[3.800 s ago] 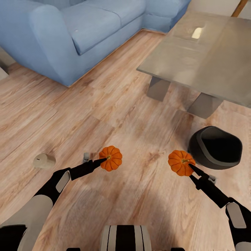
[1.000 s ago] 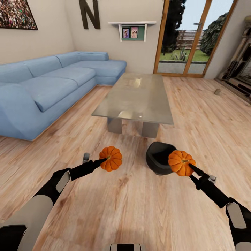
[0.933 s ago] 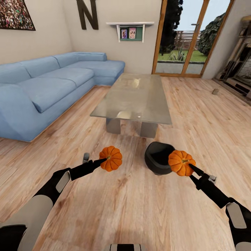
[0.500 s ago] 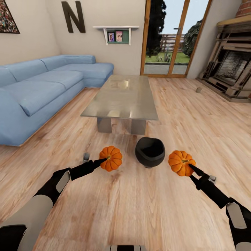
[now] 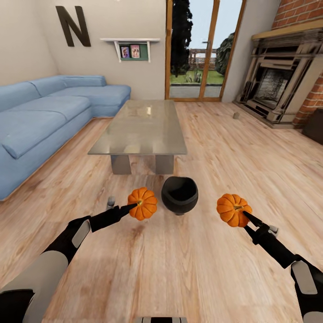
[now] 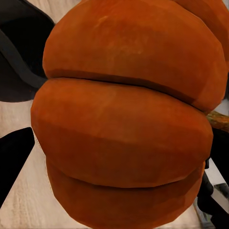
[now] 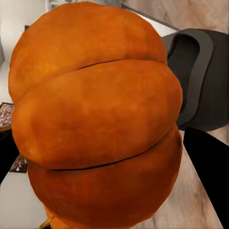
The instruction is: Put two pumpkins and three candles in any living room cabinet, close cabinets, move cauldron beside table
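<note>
Each of my grippers holds one ribbed orange pumpkin above the wood floor. My left gripper (image 5: pixel 134 207) is shut on the left pumpkin (image 5: pixel 142 204), which looms large in the left wrist view (image 6: pixel 124 119). My right gripper (image 5: pixel 245 216) is shut on the right pumpkin (image 5: pixel 233 209), seen close up in the right wrist view (image 7: pixel 95 119). The black cauldron (image 5: pixel 179 195) stands on the floor between the two pumpkins, just in front of the glass-topped table (image 5: pixel 139 130). One small tan candle (image 5: pixel 236 115) lies far off on the floor near the fireplace.
A blue corner sofa (image 5: pixel 40 121) runs along the left. A stone fireplace (image 5: pixel 278 85) in a brick wall stands at the right, with the corner of a dark brown piece of furniture (image 5: pixel 315 128) at the right edge. Glass doors (image 5: pixel 197 54) are at the back.
The camera has swung to the right: sofa, table and cauldron slid left in the picture and the fireplace came into view. Both arms keep their pose and their pumpkins.
</note>
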